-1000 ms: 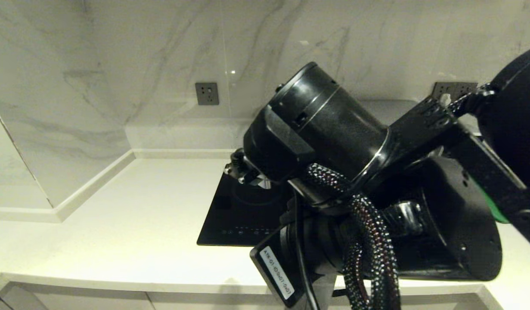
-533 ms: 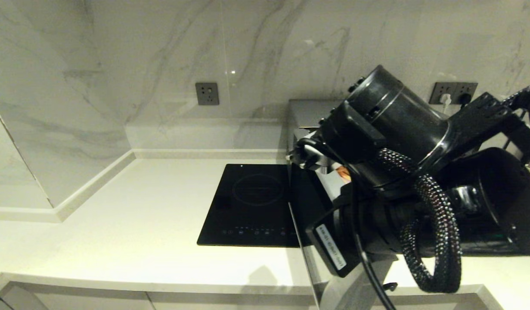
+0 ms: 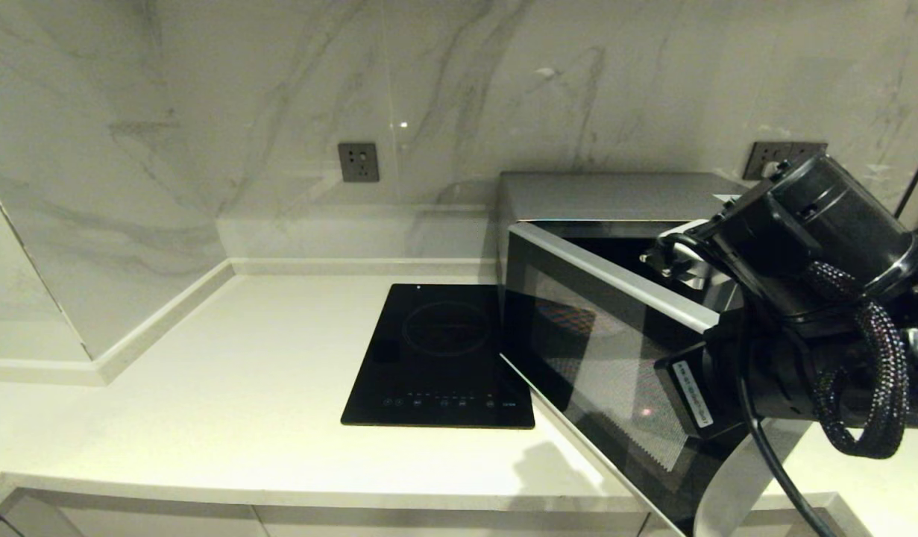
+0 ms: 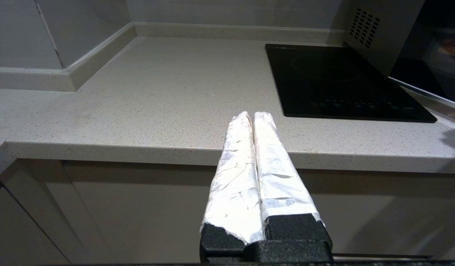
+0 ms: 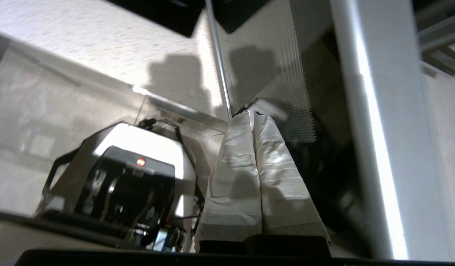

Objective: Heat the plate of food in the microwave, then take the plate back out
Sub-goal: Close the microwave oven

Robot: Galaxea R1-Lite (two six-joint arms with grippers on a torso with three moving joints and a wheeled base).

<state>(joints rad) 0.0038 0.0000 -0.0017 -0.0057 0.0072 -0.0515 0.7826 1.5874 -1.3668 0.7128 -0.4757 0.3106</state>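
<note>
The silver-grey microwave (image 3: pixel 608 195) stands at the right of the counter, its dark glass door (image 3: pixel 600 358) hinged on the left and standing partly open at a slant. My right arm (image 3: pixel 809 298) reaches across in front of it. In the right wrist view my right gripper (image 5: pixel 254 113) is shut and empty, its taped tips resting against the door's meshed glass (image 5: pixel 271 55) beside the silver trim (image 5: pixel 375 129). The plate of food shows dimly through the door glass. My left gripper (image 4: pixel 253 115) is shut and empty, parked low before the counter's front edge.
A flat black induction hob (image 3: pixel 440 358) is set in the pale counter (image 3: pixel 242 388) left of the microwave. Wall sockets (image 3: pixel 358 162) sit on the marble backsplash. A side wall closes off the counter on the left. My own base (image 5: pixel 131 177) shows below.
My right arm has swept from the middle to the right, uncovering the microwave. The door has swung from wide open, edge-on to me, to partly open.
</note>
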